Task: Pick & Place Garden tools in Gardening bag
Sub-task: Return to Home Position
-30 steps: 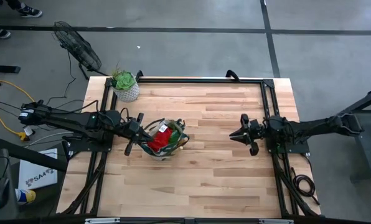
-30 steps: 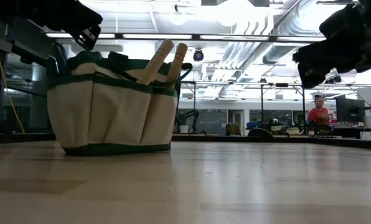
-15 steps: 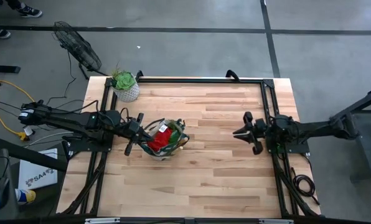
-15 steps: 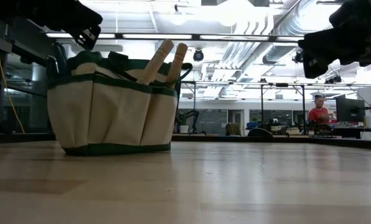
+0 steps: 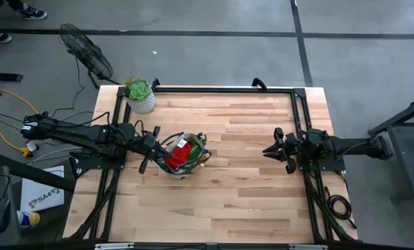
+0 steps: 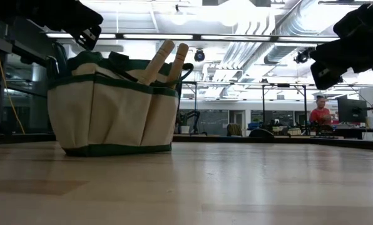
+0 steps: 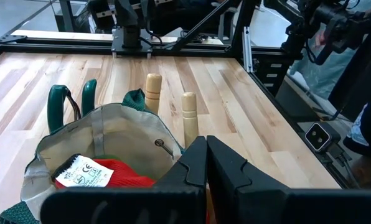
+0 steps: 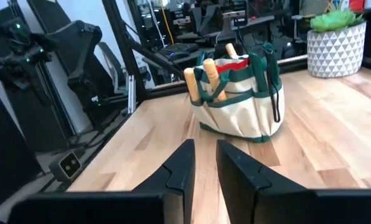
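The beige gardening bag (image 5: 183, 156) with green trim stands on its base at the table's left centre. Out of its outer pockets stick two pale wooden trowel handles (image 7: 153, 90) (image 6: 164, 59) and green shear handles (image 7: 58, 106). A red cloth piece (image 7: 111, 180) lies inside. My left gripper (image 5: 162, 144) hangs shut over the bag's left rim, holding nothing (image 7: 206, 155). My right gripper (image 5: 266, 151) hovers level near the table's right edge, pointing at the bag (image 8: 238, 102), its fingers a narrow gap apart (image 8: 204, 162) with nothing between them.
A green plant in a white pot (image 5: 140, 97) stands at the table's far left corner. Black frame rails (image 5: 221, 89) run along the far, left and right edges. Bare wood lies between the bag and my right gripper. A person (image 6: 321, 112) shows far off in the room.
My right gripper has drawn back a little toward the table's right edge, away from the bag, staying level. The bag and its contents have not moved.
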Controlling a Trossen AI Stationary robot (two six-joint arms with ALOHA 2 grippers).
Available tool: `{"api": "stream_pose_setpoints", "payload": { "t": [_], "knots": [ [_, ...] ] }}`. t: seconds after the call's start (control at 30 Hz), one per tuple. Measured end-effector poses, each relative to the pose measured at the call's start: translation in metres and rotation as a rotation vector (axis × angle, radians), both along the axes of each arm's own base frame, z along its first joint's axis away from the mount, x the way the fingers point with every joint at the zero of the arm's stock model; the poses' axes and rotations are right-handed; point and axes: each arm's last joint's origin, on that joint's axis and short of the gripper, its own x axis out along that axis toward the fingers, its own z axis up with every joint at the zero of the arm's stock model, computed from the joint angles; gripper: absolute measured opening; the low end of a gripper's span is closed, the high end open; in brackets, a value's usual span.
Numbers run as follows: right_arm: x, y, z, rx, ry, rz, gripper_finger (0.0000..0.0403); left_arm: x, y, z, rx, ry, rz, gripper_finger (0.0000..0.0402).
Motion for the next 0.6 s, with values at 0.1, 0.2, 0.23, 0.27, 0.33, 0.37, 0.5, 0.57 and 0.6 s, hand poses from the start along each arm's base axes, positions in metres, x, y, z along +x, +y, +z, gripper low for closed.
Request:
{"api": "stream_pose_setpoints", "payload": {
  "t": [0.1, 0.2, 0.23, 0.27, 0.33, 0.37, 0.5, 0.57, 0.6],
  "knots": [
    [0.0000, 0.0000, -0.0001, 0.011, 0.002, 0.000, 0.0057, 0.0000, 0.0000, 0.0000, 0.000, 0.000, 0.000, 0.0000],
    [0.0000, 0.0000, 0.0000, 0.009, 0.002, 0.000, 0.0057, 0.0000, 0.0001, -0.0001, 0.000, 0.000, 0.001, 0.0000],
    [0.0001, 0.0000, -0.0002, 0.009, 0.002, 0.000, 0.0057, 0.0000, 0.0000, 0.0000, 0.000, 0.000, 0.000, 0.0000],
    [0.0001, 0.0000, -0.0002, 0.008, 0.002, 0.000, 0.0057, 0.0000, 0.0000, -0.0001, 0.000, 0.000, 0.000, 0.0000],
    [0.0001, 0.0000, -0.0003, 0.008, 0.002, 0.000, 0.0057, 0.0000, 0.0001, 0.0000, 0.000, 0.000, 0.000, 0.0000],
    [0.0001, 0.0000, -0.0003, 0.008, 0.002, 0.000, 0.0057, 0.0000, 0.0000, 0.0000, 0.000, 0.000, 0.000, 0.0000],
    [0.0001, 0.0000, -0.0003, 0.008, 0.002, 0.000, 0.0057, 0.0000, 0.0001, 0.0000, 0.000, 0.000, 0.000, 0.0000],
    [0.0001, 0.0000, -0.0004, 0.008, 0.002, 0.000, 0.0057, 0.0000, 0.0000, 0.0000, 0.000, 0.000, 0.000, 0.0000],
    [0.0001, 0.0000, -0.0004, 0.008, 0.002, 0.000, 0.0058, 0.0000, 0.0001, 0.0000, 0.000, 0.000, 0.000, 0.0000]
  ]
}}
